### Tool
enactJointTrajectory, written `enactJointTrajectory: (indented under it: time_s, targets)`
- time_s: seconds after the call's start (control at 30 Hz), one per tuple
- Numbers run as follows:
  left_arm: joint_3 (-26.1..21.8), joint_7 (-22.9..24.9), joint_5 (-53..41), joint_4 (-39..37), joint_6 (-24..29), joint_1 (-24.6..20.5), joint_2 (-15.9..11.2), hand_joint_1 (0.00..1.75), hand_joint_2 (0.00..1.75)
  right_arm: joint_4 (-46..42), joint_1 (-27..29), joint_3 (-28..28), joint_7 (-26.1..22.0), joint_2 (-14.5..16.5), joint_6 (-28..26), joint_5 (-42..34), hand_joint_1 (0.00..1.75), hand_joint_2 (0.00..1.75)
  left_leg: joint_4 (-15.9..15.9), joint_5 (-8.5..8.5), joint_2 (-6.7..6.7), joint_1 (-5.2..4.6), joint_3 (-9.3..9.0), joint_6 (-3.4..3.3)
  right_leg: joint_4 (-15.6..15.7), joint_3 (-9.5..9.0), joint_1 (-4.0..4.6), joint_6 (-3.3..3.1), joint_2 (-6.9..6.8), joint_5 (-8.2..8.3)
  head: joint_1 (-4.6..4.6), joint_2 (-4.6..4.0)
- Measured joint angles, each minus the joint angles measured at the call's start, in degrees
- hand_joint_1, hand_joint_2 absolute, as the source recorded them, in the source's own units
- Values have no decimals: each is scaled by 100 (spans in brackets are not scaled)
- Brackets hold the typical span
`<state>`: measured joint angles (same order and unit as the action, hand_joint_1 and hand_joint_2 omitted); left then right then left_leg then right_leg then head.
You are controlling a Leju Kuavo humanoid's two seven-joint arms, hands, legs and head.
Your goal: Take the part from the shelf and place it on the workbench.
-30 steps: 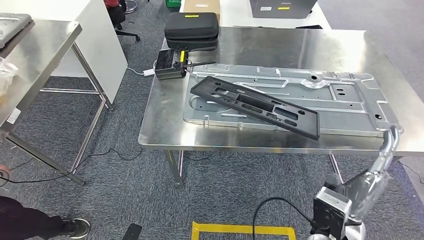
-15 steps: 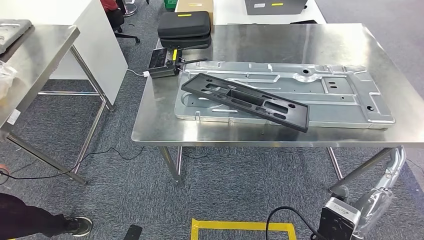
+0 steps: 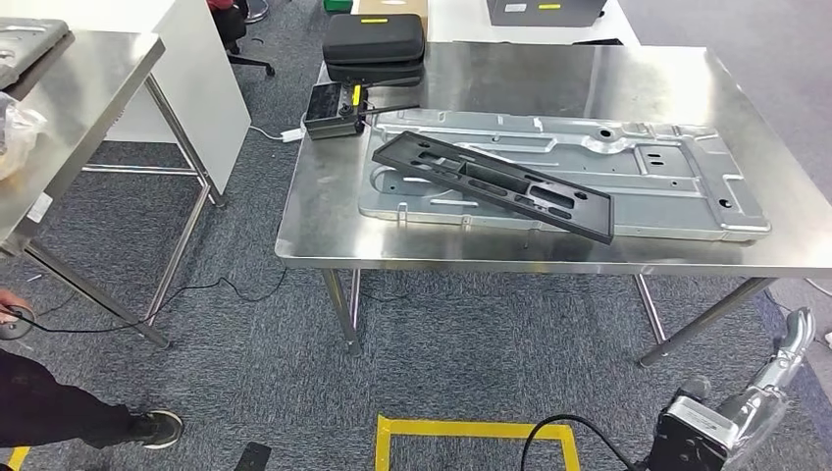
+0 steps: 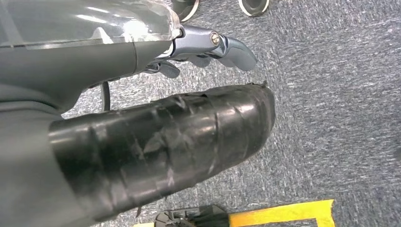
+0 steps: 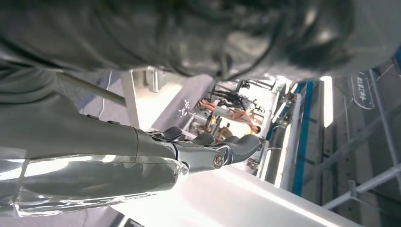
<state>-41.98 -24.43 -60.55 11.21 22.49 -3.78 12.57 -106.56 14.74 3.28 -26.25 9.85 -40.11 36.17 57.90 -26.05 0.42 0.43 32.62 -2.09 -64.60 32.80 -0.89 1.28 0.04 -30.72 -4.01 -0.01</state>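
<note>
A person's dark trouser leg and shoe are seen at the far left on the grey carpet, below a steel side table carrying a clear plastic bag. A black cable is trailed across the carpet under that table. A white panel is stood between the side table and the workbench.

On the workbench, near its back left corner, a black zip case is stacked on another, with a small black box with an antenna just in front. A large grey metal sheet panel is laid flat across the bench. The part, a long black plastic frame with cut-outs, is rested diagonally on top of that panel, its right end near the front edge of the bench.

Yellow floor tape is marked on the carpet in front of the bench.

The left hand is seen hanging over the carpet, fingers loosely curled, nothing held. At the lower right of the head view the right arm is hung beside the bench. The right hand is shown with fingers slightly bent and apart, nothing held.
</note>
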Motion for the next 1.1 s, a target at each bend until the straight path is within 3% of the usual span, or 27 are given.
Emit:
enactJointTrajectory:
  time_s: [0.07, 0.13, 0.2, 0.27, 0.33, 0.37, 0.4, 0.43, 0.53, 0.6, 0.67, 0.73, 0.83, 0.87, 0.9, 0.93, 1.03, 1.1]
  targets:
    - [-2, -17, -1, 1, -1, -1, 0, 0, 0, -8, 17, -17, -40, -2, -1, -72, 0, 0, 41, 20, -7, -11, 34, 44, 484, -279, 31, -63, 6, 120, 0, 0]
    - [-5, -34, -1, 1, -2, -4, 0, 0, 0, -23, 39, -52, -86, -5, -2, -146, 0, 0, 39, 62, -13, -20, 50, 115, 542, -264, 60, -140, 12, 158, 0, 0]
    - [-10, -48, 4, 1, -2, 1, -2, 0, 0, -43, 52, -83, -133, -8, -2, -226, 0, 0, 84, 24, -19, -18, 91, 181, 607, -235, 31, -235, 6, 209, 1, -1]
    - [-22, -59, 13, 1, -2, 7, -4, 0, 0, -68, 75, -96, -159, -11, -2, -323, 0, 0, 445, -310, -27, -7, 238, 225, 653, -176, 3, -324, -4, 296, 7, -1]
    - [-44, -63, 16, -1, -2, 9, -4, 0, 0, -90, 111, -116, -163, -15, -2, -420, 0, 0, 1157, -789, -28, 7, 480, 260, 644, -76, 16, -358, -11, 362, 13, -1]
    - [-56, -63, 16, -1, -2, 12, -4, 0, 0, -96, 132, -135, -163, -17, -1, -457, 0, 0, 1450, -922, -27, 12, 553, 273, 630, -20, 23, -356, -14, 392, 12, 0]
    - [-67, -62, 19, -1, -2, 17, -4, 0, 0, -99, 152, -155, -164, -18, -2, -491, 0, 0, 1567, -940, -27, 14, 539, 277, 612, 33, 27, -352, -16, 418, 13, 1]
    - [-76, -62, 23, 0, -2, 20, -4, 0, 0, -100, 171, -175, -164, -20, -2, -525, 0, 0, 1450, -848, -27, 14, 408, 271, 592, 80, 30, -343, -16, 441, 13, 1]
    - [-92, -62, 33, 1, -2, 12, -9, 0, 0, -116, 222, -219, -164, -28, -2, -597, 0, 0, 294, -466, -29, -8, -352, 183, 547, 155, 37, -294, -13, 496, 12, -1]
    - [-95, -62, 33, 1, -2, 9, -16, 0, 0, -134, 238, -233, -164, -37, -2, -612, 0, 0, -87, -398, -30, -46, -551, 134, 542, 170, 34, -227, -15, 545, 12, -1]
    - [-100, -62, 37, 1, 0, 11, -17, 0, 0, -143, 251, -246, -160, -51, -2, -646, 0, 0, -137, -329, -27, -47, -517, 95, 553, 181, 32, -151, -17, 599, 12, -1]
    - [-110, -62, 44, 1, 6, 6, -14, 0, 0, -145, 277, -276, -149, -75, -2, -705, 0, 0, -207, -232, -5, -13, -482, 27, 424, 253, 32, -92, -8, 472, 7, 0]
    - [-133, -62, 49, 1, 13, 2, -9, 0, 0, -131, 322, -339, -140, -101, -2, -804, 0, 0, -218, -100, 25, -1, -345, -42, -441, 579, 9, -28, 2, -182, 1, -1]
    - [-140, -62, 50, 1, 13, 7, -9, 0, 0, -120, 343, -361, -139, -104, -2, -828, 0, 0, -198, -69, 28, -3, -283, -39, -729, 656, 0, -9, 0, -338, 1, 0]
    - [-145, -62, 50, 1, 13, 12, -9, 0, 0, -107, 363, -379, -138, -106, -2, -843, 0, 0, -171, -43, 29, -2, -220, -34, -855, 648, -8, 5, -1, -385, 2, 0]
    - [-150, -62, 50, 0, 13, 15, -8, 0, 0, -96, 379, -396, -139, -108, -2, -856, 0, 0, -135, -23, 30, 0, -158, -25, -777, 533, -17, 13, -2, -326, 1, 0]
    - [-178, -62, 57, -1, 13, 12, -5, 0, 0, -76, 399, -438, -142, -107, -2, -894, 0, 0, 0, 4, 26, -5, -15, 14, 231, -137, -27, -11, -2, 32, 3, 0]
    - [-206, -66, 73, 0, 14, 7, -4, 0, 0, -55, 424, -479, -145, -105, -2, -908, 0, 0, 53, 31, 22, -19, 40, 75, 557, -292, 3, -65, 3, 95, 4, 0]
